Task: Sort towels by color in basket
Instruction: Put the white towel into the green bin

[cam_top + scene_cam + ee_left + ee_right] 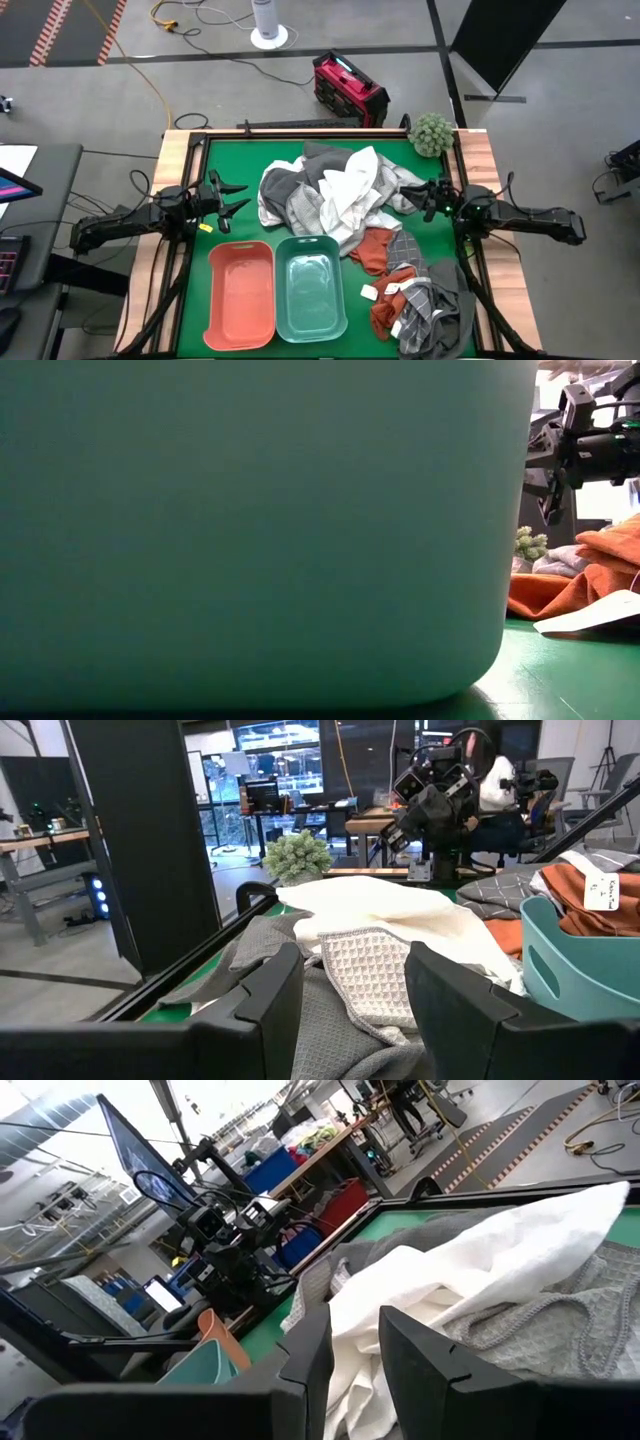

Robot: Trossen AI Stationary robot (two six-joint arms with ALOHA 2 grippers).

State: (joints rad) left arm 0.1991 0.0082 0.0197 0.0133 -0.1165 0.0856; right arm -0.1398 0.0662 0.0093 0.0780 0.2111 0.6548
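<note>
A heap of towels (330,192), dark grey, light grey and white, lies on the far middle of the green table. More towels, rust-orange (375,250) and grey plaid (425,305), lie along the near right. A salmon basket (240,295) and a teal basket (312,287) stand side by side near the front, both with nothing in them. My left gripper (232,196) hovers open and level left of the heap, its fingers (270,990) well apart. My right gripper (412,196) hovers level at the heap's right edge, with a narrow gap (355,1330) and nothing in it.
A round green fuzzy ball (432,133) sits at the far right corner. White tags (385,290) lie on the orange towels. The teal basket's wall (250,530) fills most of the low view. Bare green table lies left of the heap and of the salmon basket.
</note>
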